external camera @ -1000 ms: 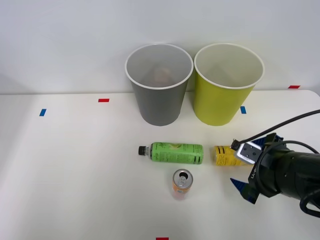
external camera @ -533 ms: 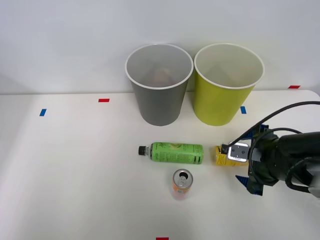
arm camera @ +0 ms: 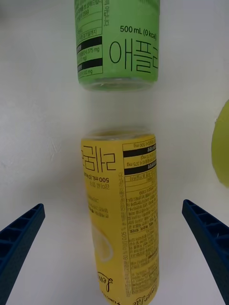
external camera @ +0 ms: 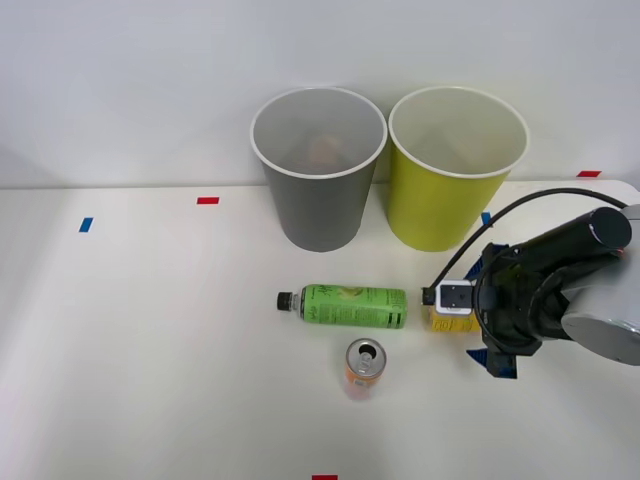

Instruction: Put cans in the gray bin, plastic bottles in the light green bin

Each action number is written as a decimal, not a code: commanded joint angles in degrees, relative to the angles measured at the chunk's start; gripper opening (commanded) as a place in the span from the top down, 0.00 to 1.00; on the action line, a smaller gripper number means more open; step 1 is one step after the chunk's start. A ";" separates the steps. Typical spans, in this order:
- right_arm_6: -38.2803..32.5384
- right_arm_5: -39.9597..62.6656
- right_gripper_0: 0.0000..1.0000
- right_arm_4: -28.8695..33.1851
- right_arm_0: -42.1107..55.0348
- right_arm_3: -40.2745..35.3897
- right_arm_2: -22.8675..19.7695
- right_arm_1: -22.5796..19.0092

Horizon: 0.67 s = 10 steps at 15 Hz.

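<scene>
Since the earlier frame, the right gripper (external camera: 484, 318) has been brought in over the yellow bottle (arm camera: 121, 214), jaws spread wide and empty, straddling it where it lies beside the green bottle (external camera: 350, 305), ready for grasping.

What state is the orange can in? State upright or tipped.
Upright. In the front view the orange can stands on the table with its silver top and opening facing up, near the lying green bottle.

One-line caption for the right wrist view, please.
Open hand straddles the lying yellow bottle, fingers clear of it; the green bottle lies base-to-base just beyond.
</scene>
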 commanded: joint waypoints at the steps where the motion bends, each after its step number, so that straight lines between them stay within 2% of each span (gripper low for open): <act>1: 1.52 0.16 0.00 0.09 -1.80 3.71 0.25 2.64; 6: 2.31 0.16 0.00 1.85 -4.53 6.69 4.38 3.70; 10: 3.19 2.36 0.00 1.85 -5.32 7.13 4.82 5.54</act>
